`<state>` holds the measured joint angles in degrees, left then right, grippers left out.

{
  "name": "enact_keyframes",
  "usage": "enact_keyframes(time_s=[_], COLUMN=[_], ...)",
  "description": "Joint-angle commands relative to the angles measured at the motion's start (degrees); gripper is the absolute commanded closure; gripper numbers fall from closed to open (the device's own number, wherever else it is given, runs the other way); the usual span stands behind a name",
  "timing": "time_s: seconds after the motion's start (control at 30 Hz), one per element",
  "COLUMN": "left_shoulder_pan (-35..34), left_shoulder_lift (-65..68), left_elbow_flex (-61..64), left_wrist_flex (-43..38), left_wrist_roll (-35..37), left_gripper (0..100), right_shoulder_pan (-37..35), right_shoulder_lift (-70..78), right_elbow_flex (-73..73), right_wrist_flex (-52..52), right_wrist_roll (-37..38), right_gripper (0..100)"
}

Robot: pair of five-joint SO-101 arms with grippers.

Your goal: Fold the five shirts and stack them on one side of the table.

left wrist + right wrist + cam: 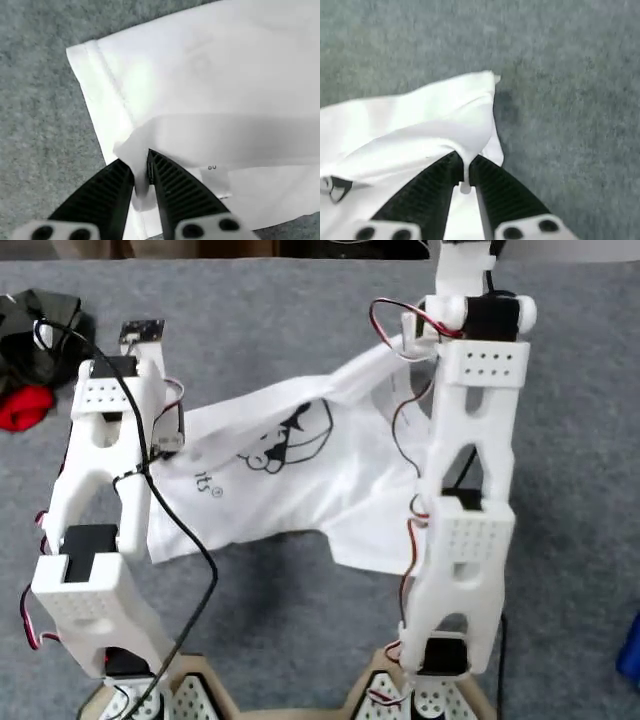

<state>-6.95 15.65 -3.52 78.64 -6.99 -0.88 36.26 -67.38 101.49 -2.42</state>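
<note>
A white shirt [300, 465] with a black print lies spread on the grey table, its far part lifted. My left gripper [141, 172] is shut on a fold of the white shirt [210, 90] near its hem edge. My right gripper [465, 172] is shut on a pinched ridge of the white shirt [420, 120] by a corner. In the high view the left arm [110, 470] stands over the shirt's left side and the right arm [465, 470] over its right side, where a raised strip of cloth [360, 365] runs up to it.
A heap of dark and red clothes [35, 350] lies at the far left edge of the table. A blue thing [632, 645] shows at the right edge. Grey tabletop [280, 620] lies bare in front of the shirt.
</note>
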Motion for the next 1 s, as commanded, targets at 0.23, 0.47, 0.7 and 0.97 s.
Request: enact_keyframes(time_s=[0.23,0.47,0.7,0.97], left_shoulder_pan=[0.0,0.0,0.53,0.09], left_shoulder_lift=[-1.19,-1.98,-15.52,-37.67], left_elbow_flex=[3.6,6.86,20.4,37.45], left_wrist_flex=[0.53,0.26,-6.07,-15.38], left_wrist_roll=[-0.7,-4.57,-4.57,-4.4], left_gripper=[98,98,98,98], right_shoulder_pan=[1.8,1.63,1.8,-0.48], right_shoulder_lift=[-32.4,-51.65,-63.52,-75.74], right_elbow_flex=[55.87,86.2,100.97,98.15], right_wrist_flex=[-9.41,-23.38,-25.85,-23.56], right_wrist_roll=[0.79,2.64,2.37,0.0], right_gripper=[99.5,99.5,99.5,99.5])
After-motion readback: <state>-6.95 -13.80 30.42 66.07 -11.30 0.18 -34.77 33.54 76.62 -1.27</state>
